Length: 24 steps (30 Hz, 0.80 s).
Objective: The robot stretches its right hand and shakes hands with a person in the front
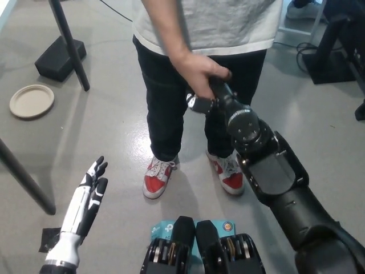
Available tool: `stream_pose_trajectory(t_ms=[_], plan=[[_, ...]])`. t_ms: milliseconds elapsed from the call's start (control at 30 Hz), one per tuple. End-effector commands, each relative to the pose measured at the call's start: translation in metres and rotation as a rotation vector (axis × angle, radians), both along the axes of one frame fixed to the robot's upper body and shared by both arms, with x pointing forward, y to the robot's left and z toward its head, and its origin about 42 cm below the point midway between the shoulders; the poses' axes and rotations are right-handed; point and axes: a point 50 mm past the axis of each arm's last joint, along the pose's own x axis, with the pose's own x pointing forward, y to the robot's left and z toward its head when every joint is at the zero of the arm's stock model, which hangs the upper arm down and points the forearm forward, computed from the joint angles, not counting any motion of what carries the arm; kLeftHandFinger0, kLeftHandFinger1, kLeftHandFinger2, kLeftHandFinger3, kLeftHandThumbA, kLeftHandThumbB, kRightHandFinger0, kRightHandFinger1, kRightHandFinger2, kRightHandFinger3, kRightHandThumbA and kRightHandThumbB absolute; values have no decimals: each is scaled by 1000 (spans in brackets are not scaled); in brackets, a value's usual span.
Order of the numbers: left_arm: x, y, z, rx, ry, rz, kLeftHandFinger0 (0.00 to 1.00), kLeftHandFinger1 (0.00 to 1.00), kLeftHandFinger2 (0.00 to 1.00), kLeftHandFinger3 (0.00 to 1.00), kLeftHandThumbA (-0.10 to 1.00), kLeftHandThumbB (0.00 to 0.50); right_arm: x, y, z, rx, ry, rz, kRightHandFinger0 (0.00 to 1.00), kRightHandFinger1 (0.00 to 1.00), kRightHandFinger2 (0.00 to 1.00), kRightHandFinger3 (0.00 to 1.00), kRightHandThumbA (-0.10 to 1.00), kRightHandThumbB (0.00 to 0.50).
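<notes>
In front of the robot, a person (199, 34) in a grey shirt, dark trousers and red-and-white shoes (157, 177) stands on the grey floor (114, 131). The person's hand (197, 74) is wrapped over the right robot hand (206, 101), which is raised at the end of the black arm; only a small part of it shows, so whether it grips back cannot be told. The white left robot hand (85, 200) rests at lower left, holding nothing, fingers extended and slightly apart. A round plate (32, 101) lies on the floor at left.
</notes>
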Motion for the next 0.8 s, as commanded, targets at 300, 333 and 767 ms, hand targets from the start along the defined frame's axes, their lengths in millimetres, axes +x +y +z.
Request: stream_pose_trajectory(t_ms=[300, 333, 767], plan=[[5, 3, 16, 3, -58, -14, 1000, 1000, 1000, 1000, 1000, 27, -165, -3, 144, 266, -647, 233, 1000, 1000, 1000, 1000, 448, 257], [5, 3, 16, 3, -58, -14, 1000, 1000, 1000, 1000, 1000, 26, -167, -3, 145, 270, -650, 236, 1000, 1000, 1000, 1000, 447, 257], [3, 3, 12, -3, -45, -15, 1000, 1000, 1000, 1000, 1000, 66, -300, -24, 191, 445, -1037, 403, 1000, 1000, 1000, 1000, 350, 264]])
